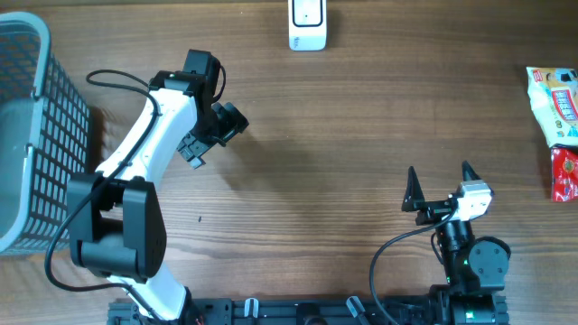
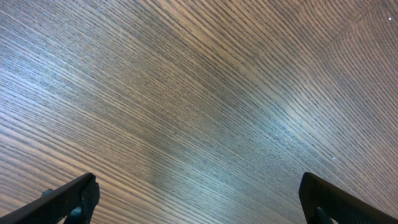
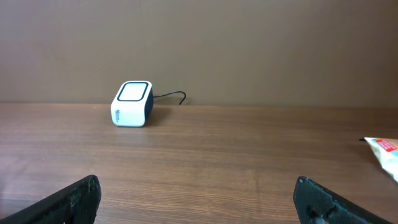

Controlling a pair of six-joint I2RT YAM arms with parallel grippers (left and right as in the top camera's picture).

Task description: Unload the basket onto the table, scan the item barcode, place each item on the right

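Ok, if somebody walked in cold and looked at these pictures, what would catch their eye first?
Probably the red and yellow packets at the far right edge, the only strong colour in view. After that, the small white scanner at the far edge, centre, and the grey mesh basket on the left. The left tool and right tool both stand open, holding nothing.

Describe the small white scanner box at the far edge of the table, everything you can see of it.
The scanner is a small white box with rounded corners, plastic by its look, and a dark side panel. Its tilted upper face holds a pale window in a dark frame, and the front bears a small marking. A thin dark cable leaves its back. It stands alone on the wooden table, and only the table and the cable touch it.
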